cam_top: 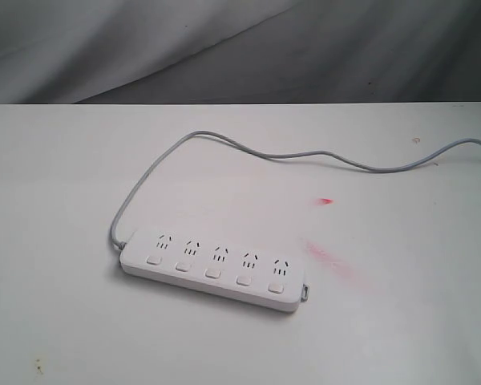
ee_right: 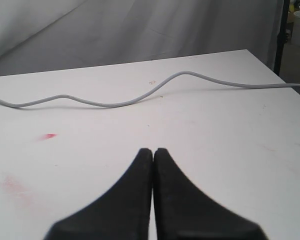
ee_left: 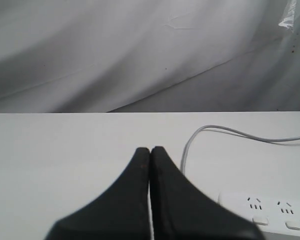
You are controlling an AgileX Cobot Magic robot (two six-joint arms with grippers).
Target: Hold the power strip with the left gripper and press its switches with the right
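The white power strip (cam_top: 212,268) lies flat on the white table, its row of square switches (cam_top: 212,273) along the near side. Its grey cord (cam_top: 224,144) loops back and runs off to the right. Neither arm shows in the exterior view. In the left wrist view my left gripper (ee_left: 150,149) is shut with nothing in it, and one end of the power strip (ee_left: 270,210) lies beside it, apart from the fingers. In the right wrist view my right gripper (ee_right: 153,150) is shut and empty above bare table, with the cord (ee_right: 140,97) lying well beyond it.
The table (cam_top: 64,200) carries a red mark (cam_top: 326,200) and a faint pink smear (cam_top: 329,258) right of the strip. Grey cloth (cam_top: 224,48) hangs behind the table's far edge. In the right wrist view the table's edge (ee_right: 280,75) drops off at one side.
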